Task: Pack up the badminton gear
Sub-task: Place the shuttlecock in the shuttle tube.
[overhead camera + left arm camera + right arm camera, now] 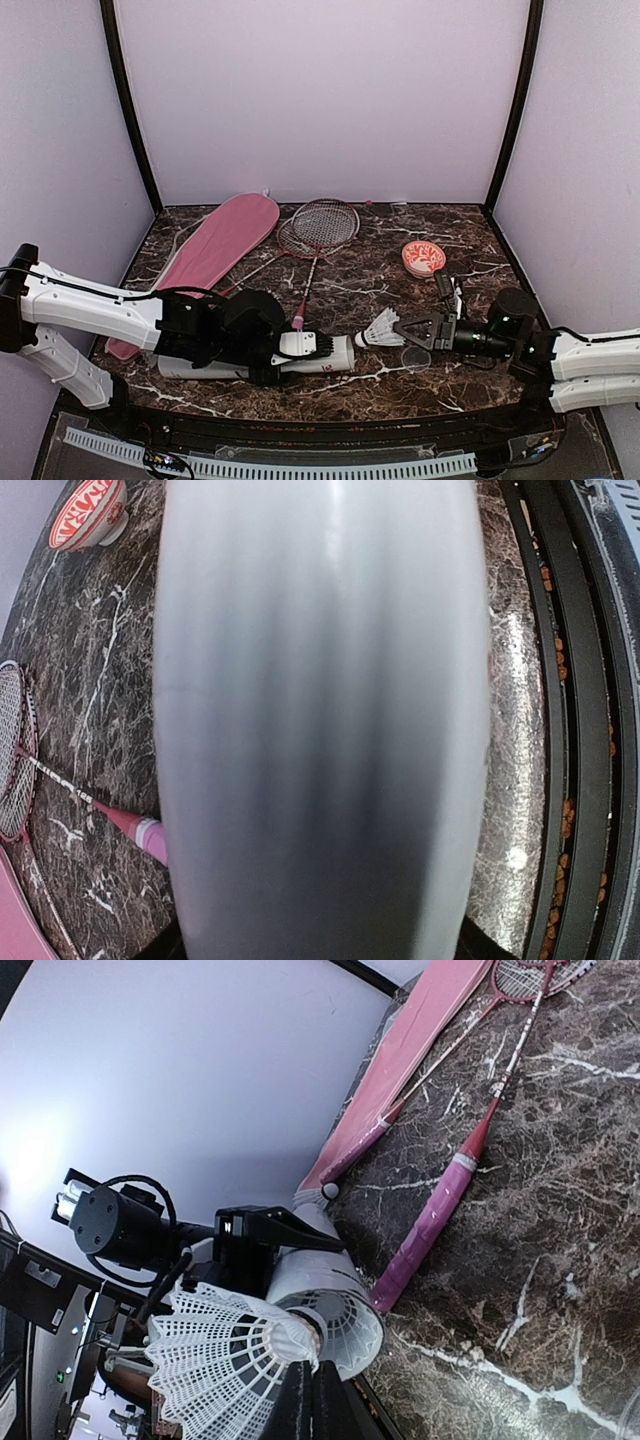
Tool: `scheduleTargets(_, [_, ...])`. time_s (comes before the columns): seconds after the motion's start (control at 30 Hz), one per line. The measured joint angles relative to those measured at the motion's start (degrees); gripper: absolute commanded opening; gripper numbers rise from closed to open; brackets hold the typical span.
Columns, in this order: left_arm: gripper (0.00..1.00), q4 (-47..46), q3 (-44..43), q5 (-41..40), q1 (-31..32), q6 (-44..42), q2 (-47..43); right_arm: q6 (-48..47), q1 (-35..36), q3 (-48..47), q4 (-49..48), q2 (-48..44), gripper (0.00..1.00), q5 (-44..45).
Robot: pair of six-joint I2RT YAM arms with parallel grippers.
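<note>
Over Marble tabletop (pixel 380 290), the tube (pixel 338 352) shows illegible red print.

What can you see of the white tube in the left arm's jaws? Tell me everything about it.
The tube is a long white cylinder, smooth and matte, with small red markings near its open end. It lies roughly level near the front edge of the table, mouth towards the right arm. The left arm's jaws grip its middle. A shuttlecock in the right arm's jaws has its cork at the mouth; contact is unclear.
</note>
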State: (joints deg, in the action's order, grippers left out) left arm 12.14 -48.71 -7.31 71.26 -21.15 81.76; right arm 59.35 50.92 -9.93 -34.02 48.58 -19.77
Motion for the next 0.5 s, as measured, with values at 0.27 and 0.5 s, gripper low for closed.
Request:
scheduleTargets(0.27, [0.62, -0.09, 0.0, -1.11, 0.04, 0.37, 0.0, 0.68, 1.42, 0.59, -4.09, 7.3, 0.0, -1.29])
scheduleTargets(0.5, [0.62, -0.13, 0.0, -0.96, 0.04, 0.61, -0.04, 0.72, 4.96, -1.66, -8.41, 14.45, 0.0, -1.66])
